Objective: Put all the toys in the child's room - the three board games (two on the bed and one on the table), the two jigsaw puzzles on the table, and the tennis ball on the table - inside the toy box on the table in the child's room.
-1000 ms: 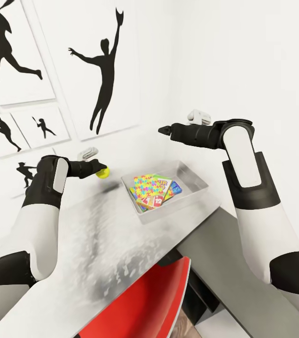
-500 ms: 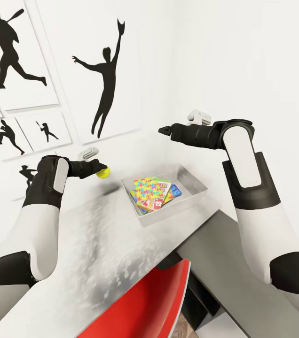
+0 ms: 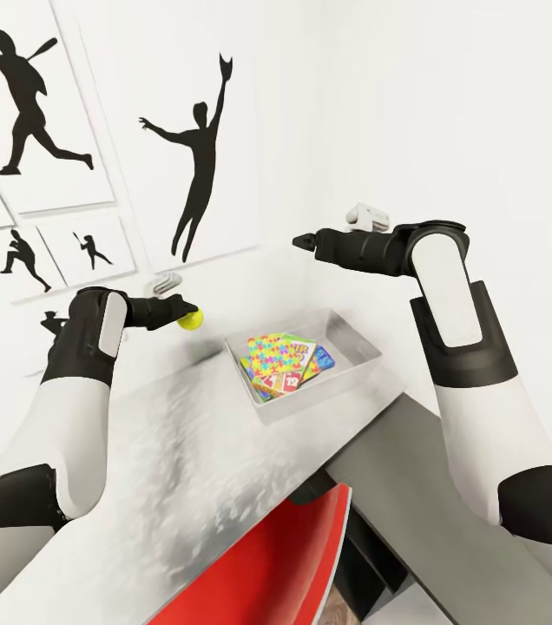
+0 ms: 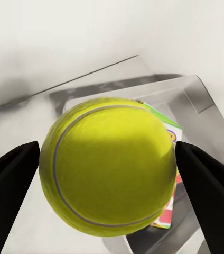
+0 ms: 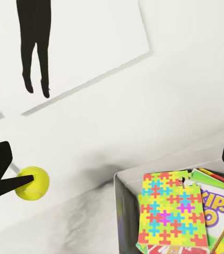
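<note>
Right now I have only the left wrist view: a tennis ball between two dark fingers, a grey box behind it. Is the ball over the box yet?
Observer: Not by the head view. The tennis ball, held in the left end effector, hangs above the table, off to one side of the toy box.
Operator: What is already in the box?
Observer: A jigsaw puzzle lies on top, with a "SKIP-BO" board game partly under it.
Operator: Where is the other arm?
Observer: The right end effector is raised above the far side of the box, holding nothing. I cannot tell whether it is open or shut.
</note>
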{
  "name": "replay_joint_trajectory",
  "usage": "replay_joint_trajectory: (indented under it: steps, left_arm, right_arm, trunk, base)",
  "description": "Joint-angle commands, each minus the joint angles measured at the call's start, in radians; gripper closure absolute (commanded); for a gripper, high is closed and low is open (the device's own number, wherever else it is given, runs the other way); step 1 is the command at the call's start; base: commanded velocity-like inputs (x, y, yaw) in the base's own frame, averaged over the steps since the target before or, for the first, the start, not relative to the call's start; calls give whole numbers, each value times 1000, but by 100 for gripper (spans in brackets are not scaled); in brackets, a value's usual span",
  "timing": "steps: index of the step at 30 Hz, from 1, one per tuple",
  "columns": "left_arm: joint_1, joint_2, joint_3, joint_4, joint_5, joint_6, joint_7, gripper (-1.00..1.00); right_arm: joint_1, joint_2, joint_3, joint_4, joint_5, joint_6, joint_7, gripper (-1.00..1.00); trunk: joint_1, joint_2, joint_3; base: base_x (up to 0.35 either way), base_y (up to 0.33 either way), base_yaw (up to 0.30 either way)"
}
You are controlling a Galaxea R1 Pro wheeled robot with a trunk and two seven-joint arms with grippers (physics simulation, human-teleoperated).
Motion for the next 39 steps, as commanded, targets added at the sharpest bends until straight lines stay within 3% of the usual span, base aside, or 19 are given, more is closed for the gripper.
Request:
replay_joint_trajectory:
  steps: [1,28,39]
  left_arm:
    - [-1,0,2,0,4,5,0,100]
    - [-1,-2,-1,0,4,5,-1,100]
    - [-1,-2,-2,0,4,4,-1,100]
  right_arm:
    - [-1,-1,2,-1,-9,1,-10,-100]
    - [-1,-1,2,1,-9,-8,-11,-100]
    - [-1,1,2,0,-8,-10,-14,-100]
  trunk:
    - [1,-2,0]
    - [1,-2,44]
    - [1,-2,48]
  base:
    - [0,0,0]
    - [0,0,1]
    - [0,0,7]
